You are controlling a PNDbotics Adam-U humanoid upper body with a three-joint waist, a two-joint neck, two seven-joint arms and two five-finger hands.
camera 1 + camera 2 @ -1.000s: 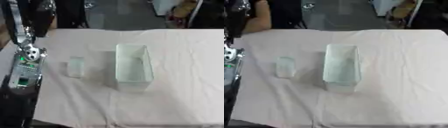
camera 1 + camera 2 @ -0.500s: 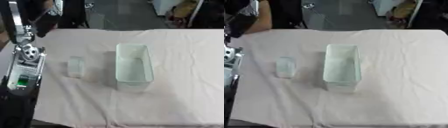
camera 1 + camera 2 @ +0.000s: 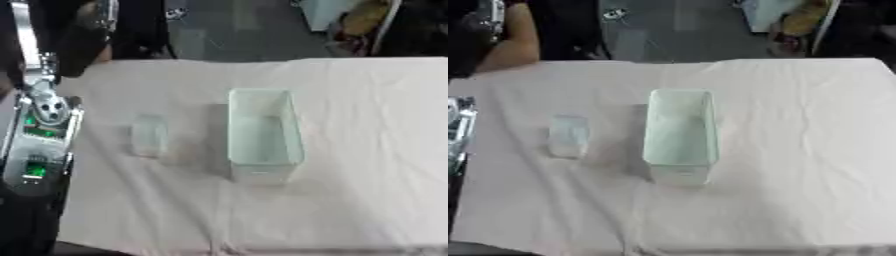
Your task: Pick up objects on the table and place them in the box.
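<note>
One clear rectangular box (image 3: 262,132) stands on the desk (image 3: 367,150), open at the top, with nothing visible inside it. One small pale, see-through object (image 3: 150,135) lies on the cloth to the box's left, apart from it. That makes two things on the desk in all: one container and one loose item. One robot arm (image 3: 39,135) shows at the left edge; its hand is out of view.

A pale, seemingly clear box (image 3: 262,134) and small clear object (image 3: 149,135) sit on a cream cloth (image 3: 367,150).
</note>
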